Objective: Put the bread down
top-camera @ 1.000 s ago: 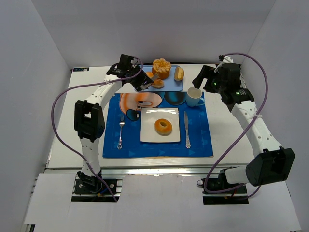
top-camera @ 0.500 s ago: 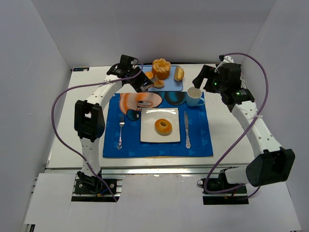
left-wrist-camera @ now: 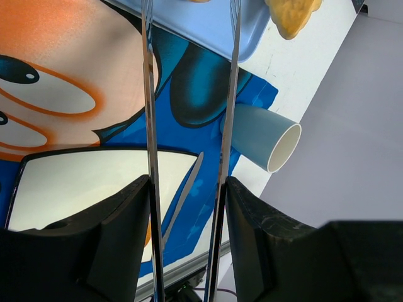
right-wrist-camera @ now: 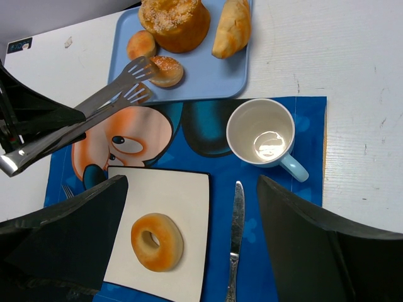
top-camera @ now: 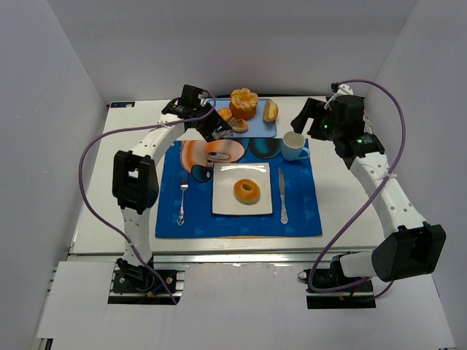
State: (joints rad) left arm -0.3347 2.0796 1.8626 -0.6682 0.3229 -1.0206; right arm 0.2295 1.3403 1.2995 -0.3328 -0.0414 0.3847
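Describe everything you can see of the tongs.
The tongs are shiny metal: two long flat arms ending in slotted, fork-like tips. The left end effector holds them, its fingers outside both arms. They slope steeply down over the mat, tips slightly apart at the near edge of the tray, right beside a small glazed bun. Whether a tip touches the bun cannot be told. Another small bun shows between the tips.

A golden ring-shaped bread (right-wrist-camera: 157,241) lies flat near the middle of the white square plate (right-wrist-camera: 182,195). Five more sit on the light-blue tray (right-wrist-camera: 211,75) — a tall sugared muffin (right-wrist-camera: 175,22), a long roll (right-wrist-camera: 232,26) just beside it, a small round bun (right-wrist-camera: 141,44), a glazed bun (right-wrist-camera: 167,70) toward the tray's near edge, and another small bun at the tongs' tips.
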